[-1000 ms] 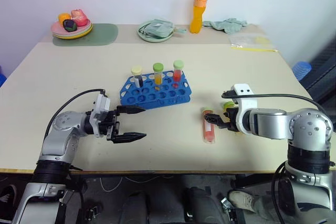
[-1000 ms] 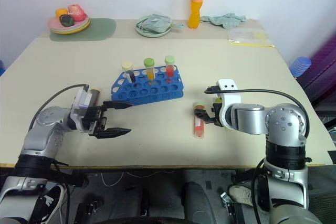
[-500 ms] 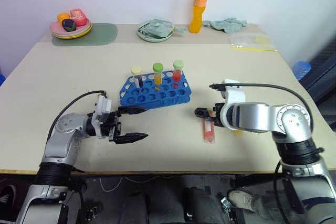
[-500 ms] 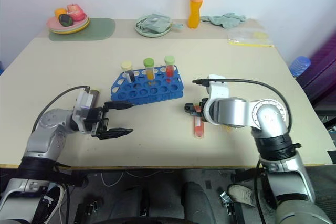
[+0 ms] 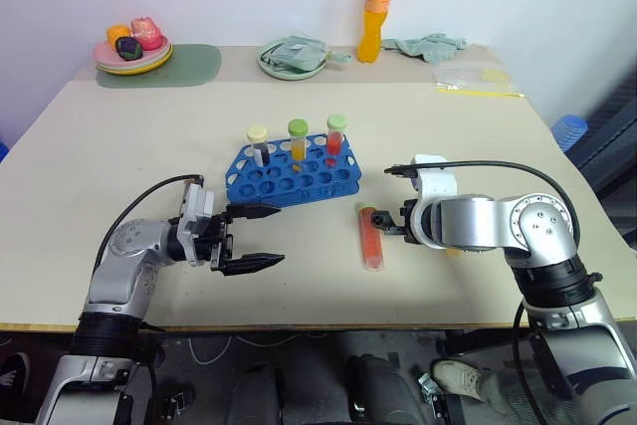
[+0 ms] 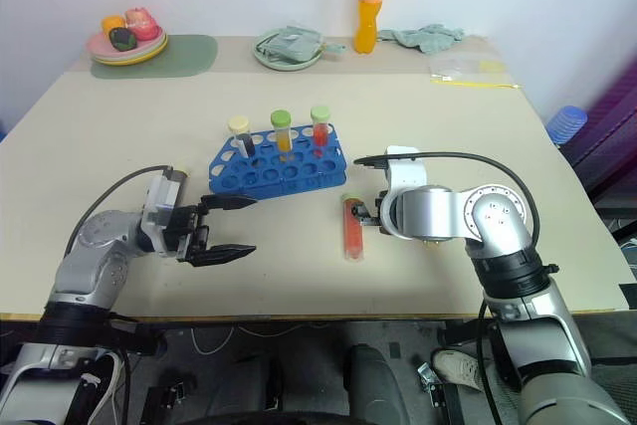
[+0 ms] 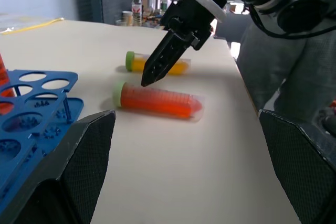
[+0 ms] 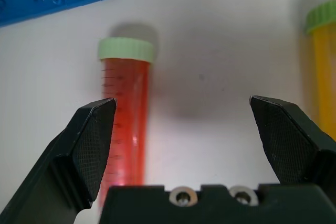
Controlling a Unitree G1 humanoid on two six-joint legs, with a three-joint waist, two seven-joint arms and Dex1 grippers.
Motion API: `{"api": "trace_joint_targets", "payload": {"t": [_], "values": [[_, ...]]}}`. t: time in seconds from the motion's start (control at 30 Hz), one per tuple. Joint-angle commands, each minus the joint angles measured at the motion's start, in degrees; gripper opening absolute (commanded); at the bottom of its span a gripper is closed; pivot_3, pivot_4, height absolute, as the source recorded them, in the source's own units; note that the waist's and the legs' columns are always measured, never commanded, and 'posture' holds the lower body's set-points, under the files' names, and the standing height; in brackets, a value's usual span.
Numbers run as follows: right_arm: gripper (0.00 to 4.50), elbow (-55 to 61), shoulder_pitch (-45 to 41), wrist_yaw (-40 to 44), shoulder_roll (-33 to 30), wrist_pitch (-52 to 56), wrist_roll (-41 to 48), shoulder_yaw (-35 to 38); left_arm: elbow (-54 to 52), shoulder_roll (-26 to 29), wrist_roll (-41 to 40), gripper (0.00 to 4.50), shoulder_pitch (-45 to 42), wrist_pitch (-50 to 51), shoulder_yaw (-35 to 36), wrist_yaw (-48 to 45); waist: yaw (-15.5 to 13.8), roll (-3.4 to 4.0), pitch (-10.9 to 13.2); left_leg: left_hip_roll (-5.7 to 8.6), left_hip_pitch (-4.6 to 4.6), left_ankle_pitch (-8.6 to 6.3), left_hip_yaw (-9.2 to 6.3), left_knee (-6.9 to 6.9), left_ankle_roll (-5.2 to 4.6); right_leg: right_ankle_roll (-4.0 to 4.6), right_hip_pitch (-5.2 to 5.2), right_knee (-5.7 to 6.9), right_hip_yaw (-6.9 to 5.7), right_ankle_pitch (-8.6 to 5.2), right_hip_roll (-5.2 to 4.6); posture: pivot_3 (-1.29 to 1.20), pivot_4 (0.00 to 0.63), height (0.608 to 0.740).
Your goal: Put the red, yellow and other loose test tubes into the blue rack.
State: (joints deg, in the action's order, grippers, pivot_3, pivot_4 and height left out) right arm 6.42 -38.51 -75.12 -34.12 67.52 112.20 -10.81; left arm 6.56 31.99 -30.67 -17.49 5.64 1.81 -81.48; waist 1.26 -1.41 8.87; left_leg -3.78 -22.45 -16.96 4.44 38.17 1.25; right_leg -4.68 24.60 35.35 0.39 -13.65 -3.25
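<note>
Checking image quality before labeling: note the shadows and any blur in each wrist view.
Right wrist view: red tube sharp, soft shadow beyond its cap; yellow tube cut off at the edge. Left wrist view: background behind the table blurred, fingers soft.

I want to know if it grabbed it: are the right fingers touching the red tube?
Cannot tell. In the right wrist view one finger overlaps the red tube; contact is unclear.
</note>
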Motion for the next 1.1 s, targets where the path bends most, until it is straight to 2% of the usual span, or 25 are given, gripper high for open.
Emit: {"api": "trace_joint_targets", "payload": {"t": [0.03, 0.37, 0.83, 0.93, 1.1], "values": [[4.5, 0.06, -2.17, -1.07, 1.9, 0.07, 0.8, -1.49, -1.75, 0.19, -0.65, 4.48, 0.18, -0.72, 0.81, 0.03, -0.06, 0.0, 0.0, 0.0, 0.0, 0.0, 0.0, 0.0, 0.0, 0.0, 0.0, 0.0, 0.0, 0.0, 0.0, 0.0, 0.15, 0.74], [4.5, -1.95, -2.95, -2.85, 5.27, -0.33, 0.8, -3.97, -3.81, -0.15, -1.06, 4.48, 1.6, -0.52, 1.16, 1.75, -0.1, 0.0, 0.0, 0.0, -0.04, -0.01, 0.0, -0.01, -0.01, 0.0, 0.02, -0.05, -0.01, 0.0, -0.05, 0.0, 0.15, 0.74], [4.5, -6.32, -4.15, -1.3, 2.45, 1.37, 0.8, -8.9, -6.23, -0.51, -1.13, 4.48, 3.48, -0.33, 0.79, 3.23, -0.06, 0.01, 0.01, -0.01, -0.05, -0.02, 0.01, -0.03, -0.03, 0.0, 0.03, -0.1, 0.0, 0.0, -0.05, 0.0, 0.15, 0.74], [3.67, -6.86, -3.89, -0.65, 1.95, 1.08, 0.8, -10.09, -6.66, -0.68, -1.03, 4.5, 3.83, -0.43, 0.92, 3.85, -0.07, 0.0, 0.0, -0.01, -0.05, -0.02, 0.01, -0.04, -0.03, 0.0, 0.03, -0.1, -0.01, 0.0, -0.05, 0.0, 0.15, 0.74], [1.14, -7.55, -4.95, -0.26, 1.8, 0.22, 0.77, -11.4, -7.31, -0.6, -1.04, 4.5, 4.32, -0.43, 0.81, 4.45, 0.18, -0.01, -0.01, -0.03, -0.04, -0.02, 0.0, -0.04, -0.04, 0.01, 0.03, -0.11, 0.0, 0.0, -0.05, 0.0, 0.15, 0.74]]}}
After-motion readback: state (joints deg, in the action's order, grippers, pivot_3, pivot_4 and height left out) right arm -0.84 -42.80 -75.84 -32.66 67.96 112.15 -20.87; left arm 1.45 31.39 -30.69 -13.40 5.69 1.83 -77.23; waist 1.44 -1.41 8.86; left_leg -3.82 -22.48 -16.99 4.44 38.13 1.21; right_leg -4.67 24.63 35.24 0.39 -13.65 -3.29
